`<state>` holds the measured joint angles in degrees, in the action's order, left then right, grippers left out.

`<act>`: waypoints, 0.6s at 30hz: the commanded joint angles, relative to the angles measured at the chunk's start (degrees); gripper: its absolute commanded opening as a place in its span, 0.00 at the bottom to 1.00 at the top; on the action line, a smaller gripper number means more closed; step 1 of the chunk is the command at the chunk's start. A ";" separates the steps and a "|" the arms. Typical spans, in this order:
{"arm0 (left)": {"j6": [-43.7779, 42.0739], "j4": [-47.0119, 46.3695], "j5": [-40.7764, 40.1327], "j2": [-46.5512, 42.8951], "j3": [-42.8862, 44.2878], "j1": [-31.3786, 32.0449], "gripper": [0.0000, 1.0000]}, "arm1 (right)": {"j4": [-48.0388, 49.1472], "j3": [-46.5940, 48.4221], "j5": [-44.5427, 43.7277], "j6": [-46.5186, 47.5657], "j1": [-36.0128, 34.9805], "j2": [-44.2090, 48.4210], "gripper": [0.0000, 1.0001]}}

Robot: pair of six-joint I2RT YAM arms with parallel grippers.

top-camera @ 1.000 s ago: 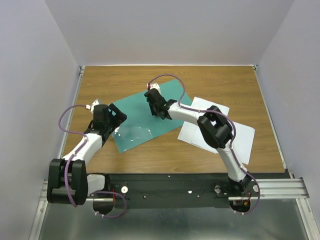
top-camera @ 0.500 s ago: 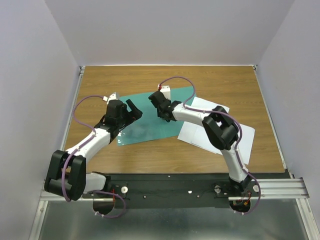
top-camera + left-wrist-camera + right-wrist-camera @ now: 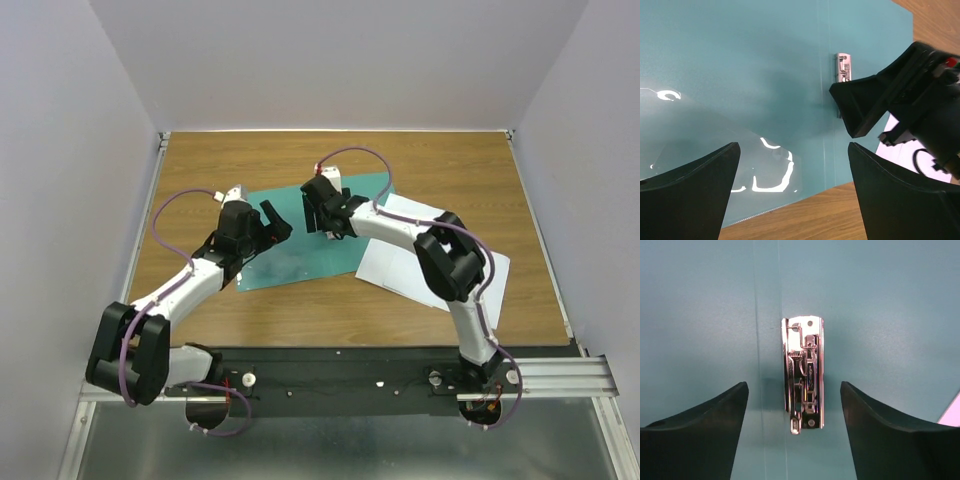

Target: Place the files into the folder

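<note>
From above you see the folder [image 3: 300, 252] lying open mid-table, with the files [image 3: 392, 270] at its right edge, partly under the right arm. Both your wrist views show the metal clip [image 3: 803, 374] at the spine, directly beneath the right gripper [image 3: 792, 385], whose jaws are apart and hold nothing. The left wrist view adds the clear leaf [image 3: 715, 150], and the left gripper [image 3: 793, 147] hangs wide open over it. Bare table [image 3: 450, 160] lies beyond the folder's far edge.
</note>
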<state>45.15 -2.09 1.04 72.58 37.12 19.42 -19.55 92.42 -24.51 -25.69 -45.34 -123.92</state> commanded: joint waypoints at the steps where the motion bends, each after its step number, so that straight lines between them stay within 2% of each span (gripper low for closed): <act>1: -1.90 -0.81 1.95 -4.19 0.93 0.88 0.98 | -1.02 1.19 -0.09 -0.40 0.78 10.00 1.00; 5: -2.43 -1.42 2.56 -5.34 1.63 2.20 0.98 | -1.02 -6.79 0.25 -5.15 4.37 19.66 1.00; 9: -3.48 -5.11 5.97 -3.85 2.43 6.14 0.98 | -0.84 -21.01 1.49 -6.84 10.18 30.82 1.00; 11: -3.75 -8.17 8.70 -0.96 3.04 7.38 0.98 | -0.75 -24.99 0.26 -7.09 11.85 36.27 1.00; 14: -3.84 -12.05 13.54 4.58 3.83 10.89 0.98 | -0.49 -31.32 5.16 -9.28 15.10 41.02 1.00; 18: -3.66 -14.87 18.54 12.66 7.60 16.69 0.98 | -0.05 -35.20 8.16 -11.04 18.97 42.35 1.00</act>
<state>42.59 -11.75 10.81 78.56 41.39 30.98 -18.74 61.17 -20.84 -33.21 -29.08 -82.52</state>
